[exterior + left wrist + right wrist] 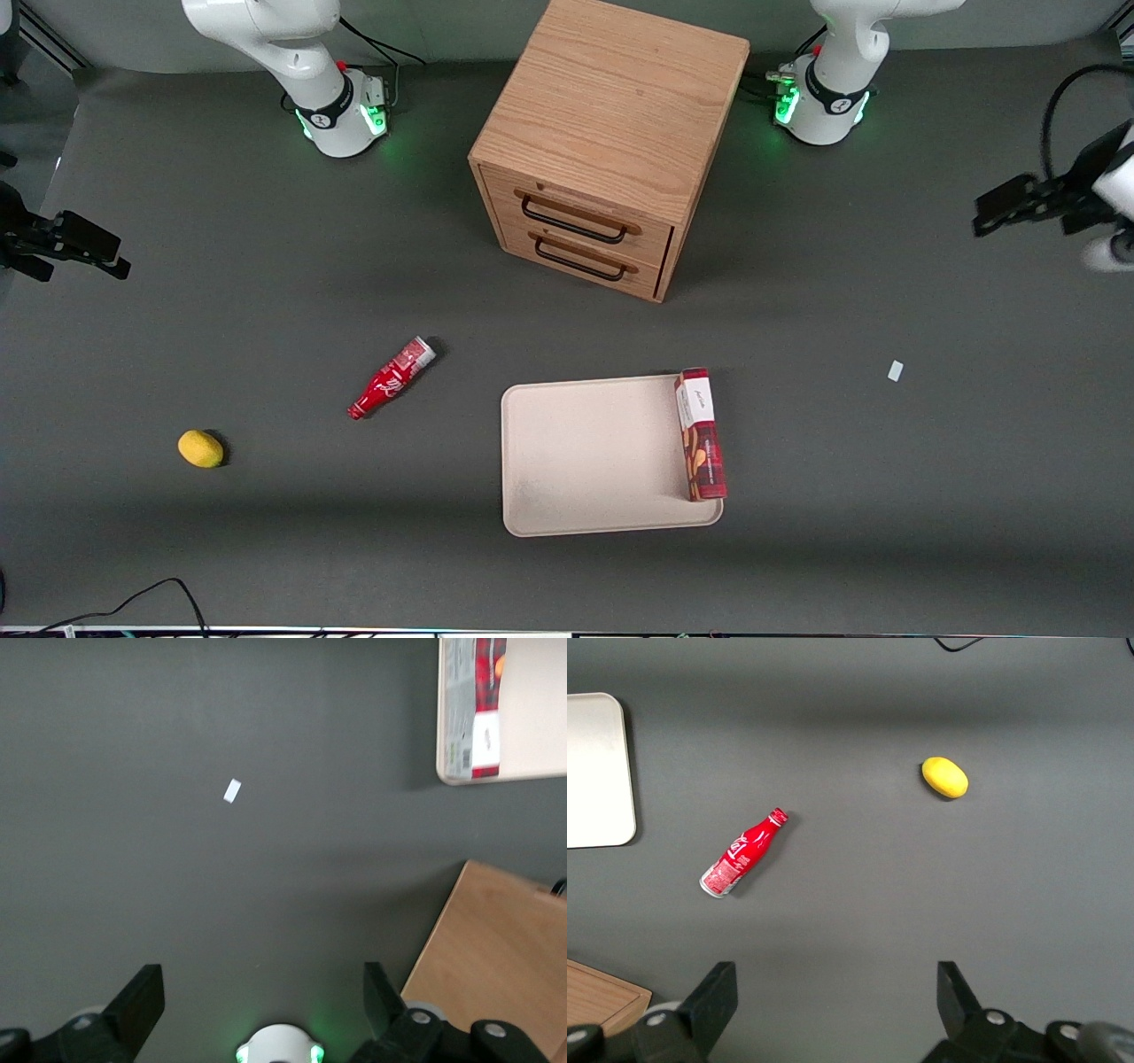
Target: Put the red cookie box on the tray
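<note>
Tabletop [266,549] scene: tray [585,461] carries the red cookie box [700,436] right along its rim nearest the working arm, so a nudge could tip it off. Tool [1005,208] is released, empty, raised well apart from the box, toward the working arm's end.

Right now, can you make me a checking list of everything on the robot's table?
Surface: dark grey table, matte.
Job's things: slim dark-red cardboard cookie box lies along the edge of the flat cream-beige tray.
Clutter: small red bottle lying down; yellow lemon; small white scrap; wooden two-drawer cabinet, drawers shut.
Grippers: left arm's gripper open, empty, high above the table toward the working arm's end.
Cables: black cable at the table's near edge.
Surroundings: pale wall behind the table, floor with dark objects beyond its far left corner.
</note>
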`<move>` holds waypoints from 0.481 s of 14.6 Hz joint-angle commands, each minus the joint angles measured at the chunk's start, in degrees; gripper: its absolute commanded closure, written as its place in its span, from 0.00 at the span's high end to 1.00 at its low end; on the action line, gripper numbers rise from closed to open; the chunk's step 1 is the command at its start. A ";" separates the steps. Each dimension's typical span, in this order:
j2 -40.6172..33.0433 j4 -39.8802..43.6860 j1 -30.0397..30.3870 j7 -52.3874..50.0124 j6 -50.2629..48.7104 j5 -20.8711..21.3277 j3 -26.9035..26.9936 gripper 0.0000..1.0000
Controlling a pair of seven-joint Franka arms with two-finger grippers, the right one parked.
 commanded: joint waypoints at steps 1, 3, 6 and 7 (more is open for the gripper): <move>-8.92 -12.94 -0.82 7.45 3.79 -1.15 4.47 1.00; -14.98 -21.72 -0.99 7.82 8.70 -1.06 5.18 1.00; -19.84 -28.09 -0.90 7.65 11.98 -0.89 5.18 1.00; -19.93 -28.01 -0.90 7.21 11.89 -0.89 5.09 1.00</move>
